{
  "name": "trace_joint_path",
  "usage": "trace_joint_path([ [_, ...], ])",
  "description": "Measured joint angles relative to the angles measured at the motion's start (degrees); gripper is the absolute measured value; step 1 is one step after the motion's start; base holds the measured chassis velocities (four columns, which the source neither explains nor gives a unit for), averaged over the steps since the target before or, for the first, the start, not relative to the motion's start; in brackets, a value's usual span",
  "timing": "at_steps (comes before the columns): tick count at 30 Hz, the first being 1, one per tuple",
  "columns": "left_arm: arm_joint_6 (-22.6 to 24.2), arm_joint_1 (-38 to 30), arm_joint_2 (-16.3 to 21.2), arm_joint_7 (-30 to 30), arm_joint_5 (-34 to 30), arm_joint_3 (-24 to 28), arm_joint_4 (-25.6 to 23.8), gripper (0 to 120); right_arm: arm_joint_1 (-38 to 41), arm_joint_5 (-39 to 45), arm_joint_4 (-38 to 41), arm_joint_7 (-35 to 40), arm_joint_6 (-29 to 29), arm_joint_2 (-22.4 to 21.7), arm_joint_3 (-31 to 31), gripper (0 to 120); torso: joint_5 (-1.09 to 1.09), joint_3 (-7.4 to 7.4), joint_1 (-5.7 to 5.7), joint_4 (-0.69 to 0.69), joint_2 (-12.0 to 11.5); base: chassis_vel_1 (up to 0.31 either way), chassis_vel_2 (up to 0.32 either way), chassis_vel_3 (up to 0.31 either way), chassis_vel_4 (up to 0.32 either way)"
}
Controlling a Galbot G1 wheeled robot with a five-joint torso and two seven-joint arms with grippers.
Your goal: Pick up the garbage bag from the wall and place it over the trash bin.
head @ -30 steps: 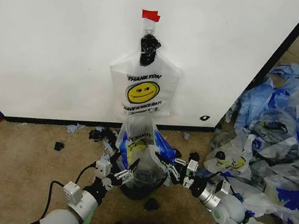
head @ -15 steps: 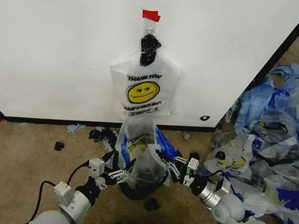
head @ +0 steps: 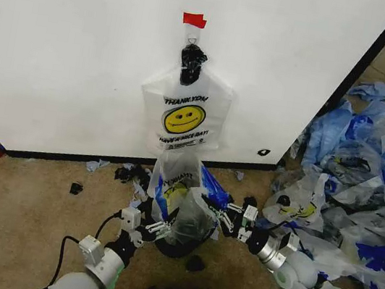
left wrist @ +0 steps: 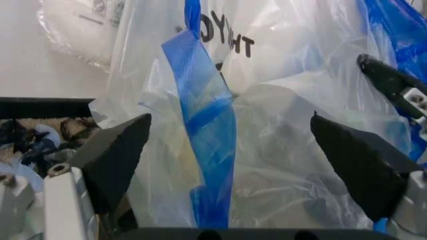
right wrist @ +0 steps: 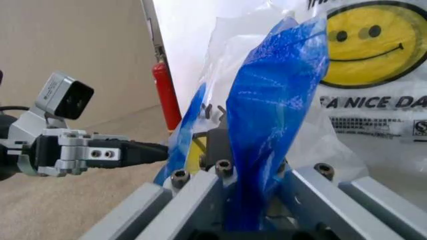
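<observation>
Bag stands upright over bin, between us: left pincer open beside it, right pincer apparently clamped on blue edge.

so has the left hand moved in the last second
Yes. The left hand drew back left from the trash bin, then returned to the garbage bag, judged against the black scrap.

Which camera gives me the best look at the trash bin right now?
The head view: the trash bin sits on the carpet below the wall, with the garbage bag draped into it and the left gripper and right gripper at either side. In both wrist views the bag fills the foreground and I cannot make out the bin.
</observation>
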Motion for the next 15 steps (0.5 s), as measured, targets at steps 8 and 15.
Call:
trace_joint_path([
  [8,0.0,0.2,0.5,-0.3,0.0,0.6,-0.1,70,0.4,0.0,-0.3,0.1,0.0,0.0,-0.1,0,0.00,0.00,0.00,0.00,0.0,0.000,0.000,0.000,0.000],
  [15,0.0,0.1,0.3,-0.3,0.1,1.0,-0.2,43,0.5,0.0,-0.5,0.3,0.0,0.4,-0.3,0,0.00,0.00,0.00,0.00,0.0,0.000,0.000,0.000,0.000],
])
